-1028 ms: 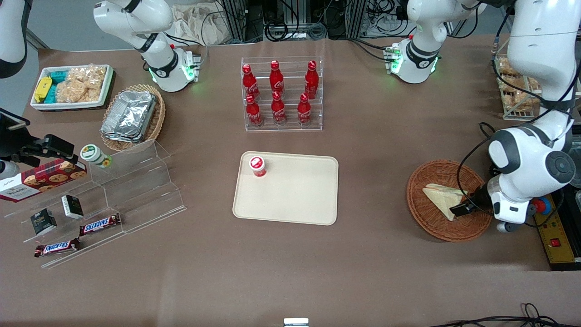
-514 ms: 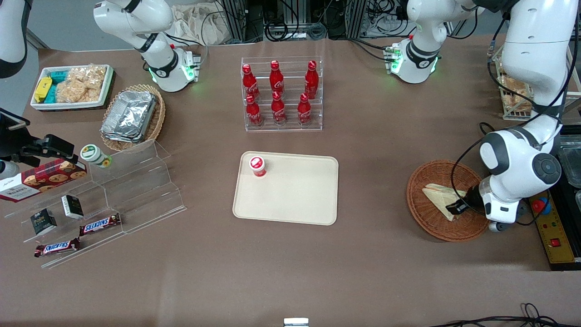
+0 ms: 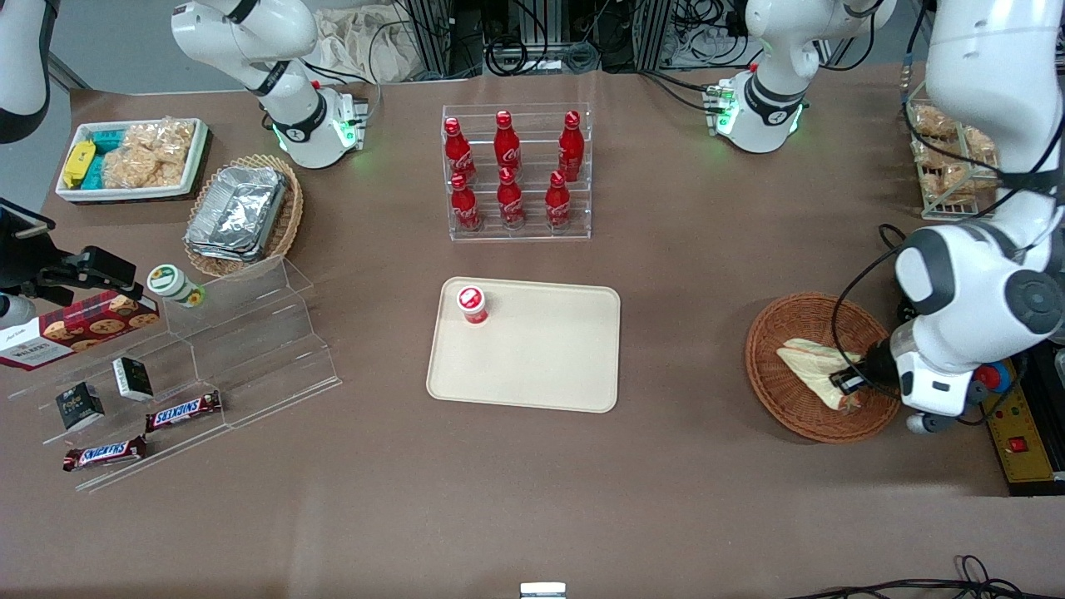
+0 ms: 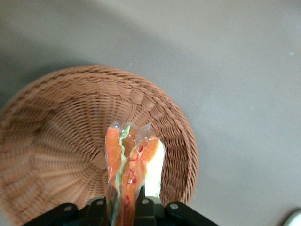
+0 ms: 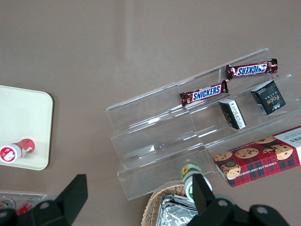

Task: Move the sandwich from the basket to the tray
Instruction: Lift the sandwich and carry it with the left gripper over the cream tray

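Note:
The sandwich [image 3: 809, 363] is over the round reddish-brown basket [image 3: 767, 331] at the working arm's end of the table. It is tipped onto its edge, its pale bread turned sideways. My gripper [image 3: 847, 383] is shut on the sandwich's wide end, raised above the basket. The left wrist view shows the orange-red filling of the sandwich [image 4: 130, 159] pinched between the two black fingers [image 4: 144, 206], with the basket's weave [image 4: 61, 127] beneath. The cream tray [image 3: 549, 358] lies mid-table, well apart from the basket, and a corner of the tray [image 5: 23, 117] shows in the right wrist view.
A small red-capped bottle [image 3: 472, 304] lies on the tray's corner farthest from the front camera. A clear rack of red bottles [image 3: 516, 175] stands farther from the camera than the tray. A control box [image 3: 1017, 433] lies beside the basket near the table edge.
The sandwich lay flat in the basket one second ago; now it is tipped up on edge in my gripper. The arm's wrist has shifted slightly over the basket.

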### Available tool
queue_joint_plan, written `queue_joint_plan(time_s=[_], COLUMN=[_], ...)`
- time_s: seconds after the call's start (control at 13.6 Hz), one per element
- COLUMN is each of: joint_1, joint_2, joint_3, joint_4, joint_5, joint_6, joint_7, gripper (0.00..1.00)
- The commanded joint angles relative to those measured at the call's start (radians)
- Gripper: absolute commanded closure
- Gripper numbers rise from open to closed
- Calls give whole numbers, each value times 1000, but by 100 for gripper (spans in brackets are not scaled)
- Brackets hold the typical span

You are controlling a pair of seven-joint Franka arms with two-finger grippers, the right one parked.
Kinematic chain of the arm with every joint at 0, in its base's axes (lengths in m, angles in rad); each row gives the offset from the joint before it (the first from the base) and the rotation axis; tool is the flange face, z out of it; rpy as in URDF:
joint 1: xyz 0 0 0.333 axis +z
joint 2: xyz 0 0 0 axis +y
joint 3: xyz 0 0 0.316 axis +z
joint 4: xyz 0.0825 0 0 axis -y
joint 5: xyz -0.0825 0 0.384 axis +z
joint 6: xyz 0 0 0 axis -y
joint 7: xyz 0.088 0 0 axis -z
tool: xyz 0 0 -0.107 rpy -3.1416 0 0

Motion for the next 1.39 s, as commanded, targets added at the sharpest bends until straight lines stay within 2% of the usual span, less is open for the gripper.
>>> queue_joint_plan(time_s=[0.0,0.15,0.44,0.66,1.1,1.32], joint_1=[-22,-52,-117,-230,-514,-560], joint_2=[-36,-55,-127,-151,-103,-16], joint_3=[4,4,1,1,3,4], joint_4=[172,270,399,460,461,456], joint_5=[66,99,100,135,106,4], joint_6=[-257,-400,-633,-777,-778,-663], joint_7=[-5,-3,-11,-49,-394,-478], gripper=[100,100,100,100,100,100])
